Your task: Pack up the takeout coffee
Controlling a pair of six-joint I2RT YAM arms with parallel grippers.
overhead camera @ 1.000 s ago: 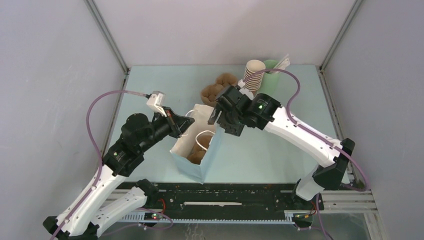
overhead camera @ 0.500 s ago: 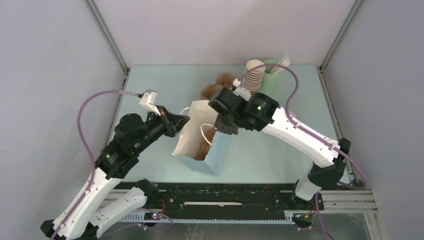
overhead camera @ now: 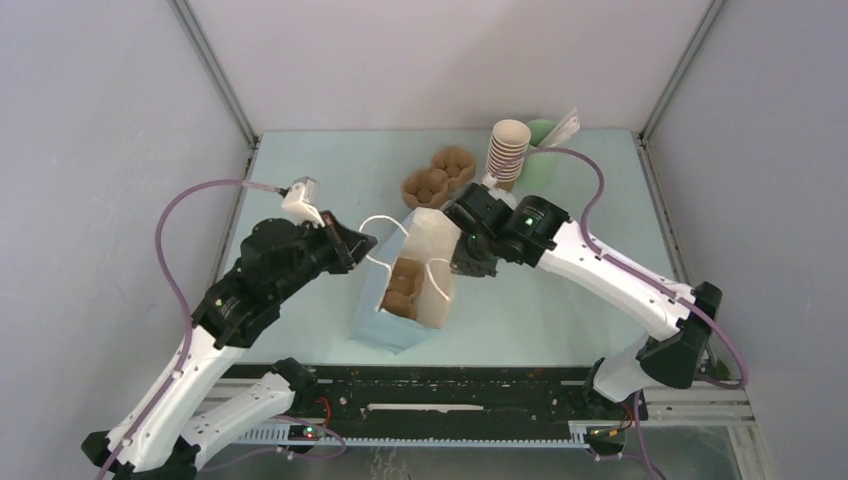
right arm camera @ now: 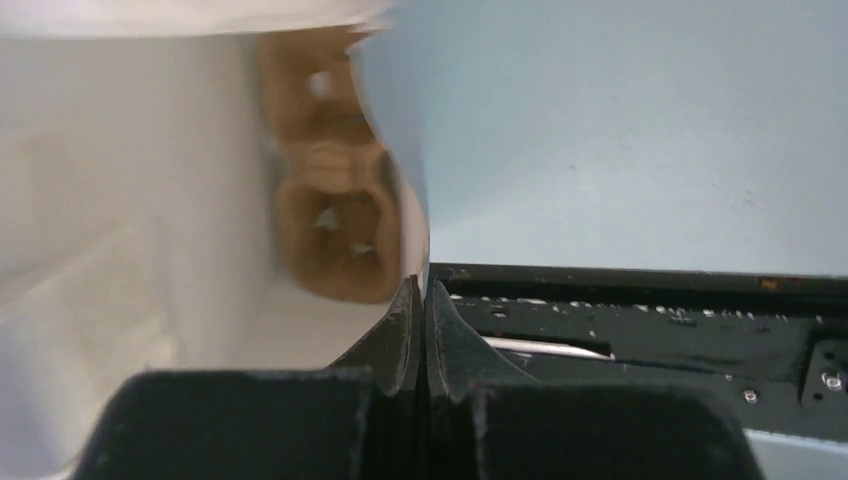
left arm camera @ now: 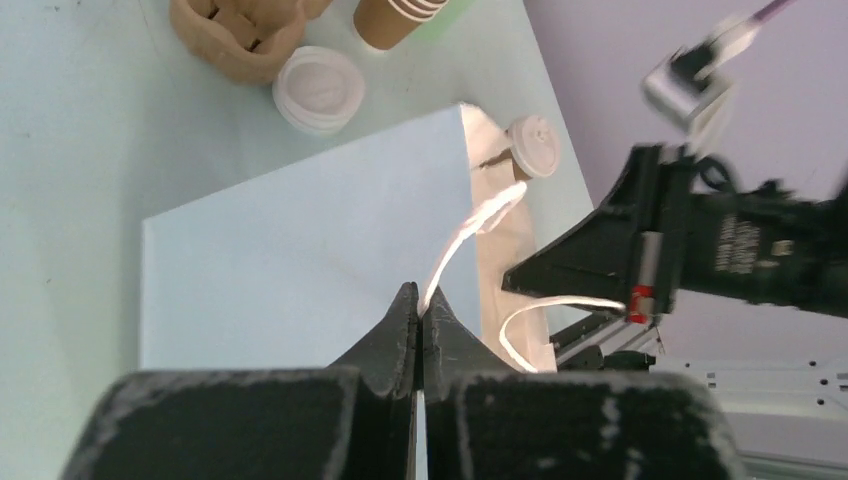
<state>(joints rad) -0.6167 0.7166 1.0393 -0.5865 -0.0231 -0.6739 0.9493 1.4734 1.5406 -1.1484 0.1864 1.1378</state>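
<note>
The takeout coffee (left arm camera: 531, 146), a small brown cup under a white lid, stands just past the bag's far corner in the left wrist view; the right arm hides it from above. A light-blue paper bag (overhead camera: 385, 328) with a cream inside stands mid-table, mouth up. My left gripper (overhead camera: 368, 246) is shut on its white cord handle (left arm camera: 470, 225), the cord running out from my fingertips (left arm camera: 420, 300). On the bag's right side my right gripper (overhead camera: 458, 268) is shut on the rim, the paper edge meeting the tips (right arm camera: 421, 290). A brown pulp cup carrier (overhead camera: 404, 285) lies inside the bag.
A second pulp carrier (overhead camera: 437, 176) sits behind the bag, with a stack of white lids (left arm camera: 320, 90) beside it. A tall stack of lidless brown cups (overhead camera: 507, 150) and a pale green cup (overhead camera: 543, 133) stand at the back right. The black rail runs along the near edge.
My right gripper has shut on the bag's rim. The bag has turned and its mouth stands wider. The left gripper keeps hold of the handle.
</note>
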